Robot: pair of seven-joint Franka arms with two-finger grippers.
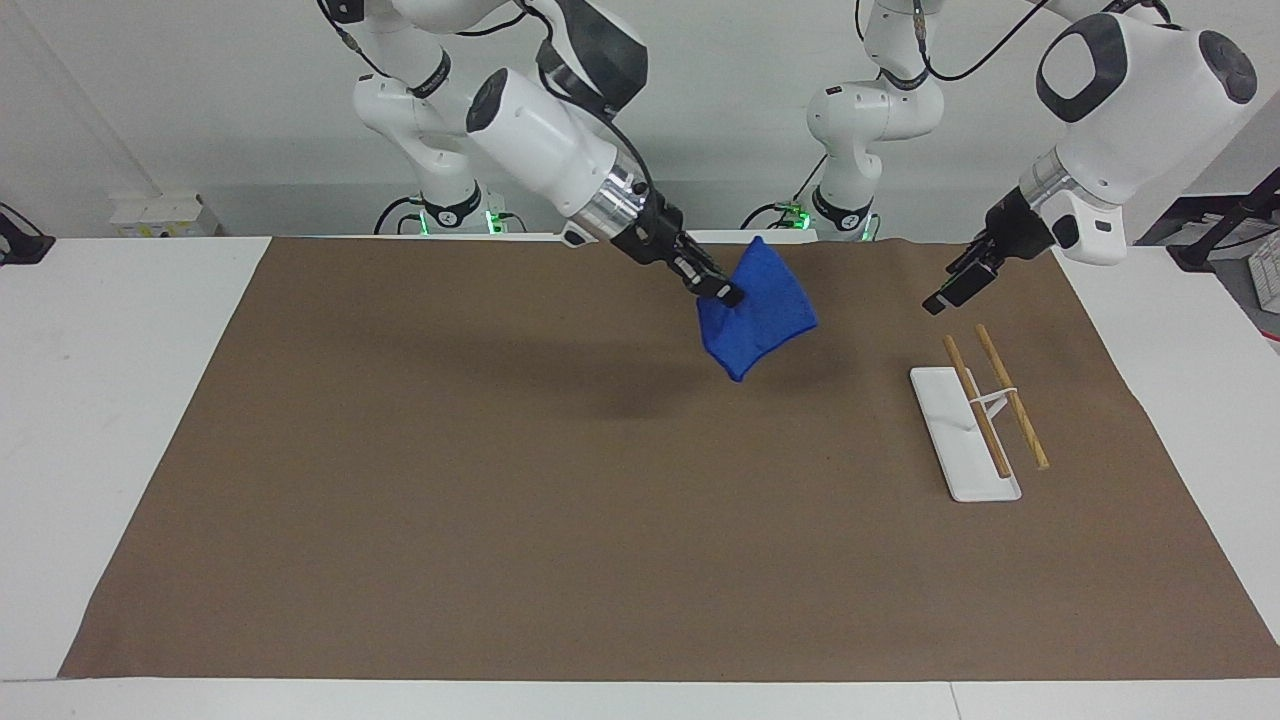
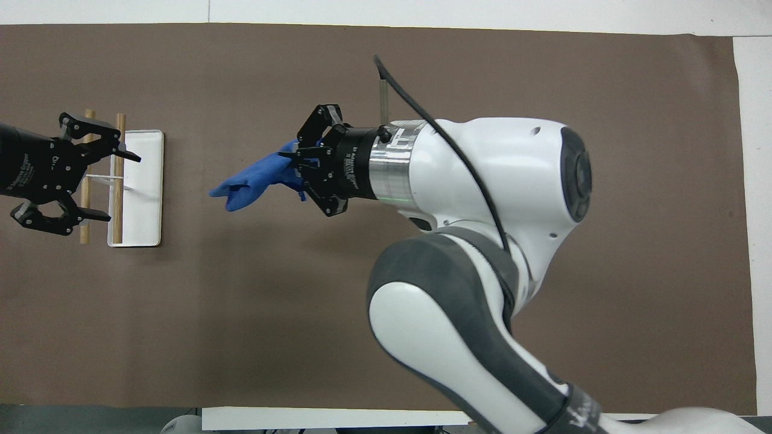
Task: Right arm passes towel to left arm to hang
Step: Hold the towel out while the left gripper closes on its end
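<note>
I see the bench (image 1: 120,400) covered by a broad matte brown sheet (image 1: 560,520), and at the left arm's end of it a flat white rectangular tray (image 1: 950,440) carrying two slim round wooden rods (image 1: 1010,395). The right gripper (image 1: 722,292) is up over the middle of the sheet, its fingers pinched on one edge of the towel (image 1: 762,315), a soft bright-blue terry cloth hanging in a limp fold clear of the sheet. The left gripper (image 2: 105,181) hangs over the tray and rods with its black fingers spread wide, holding nothing.
</note>
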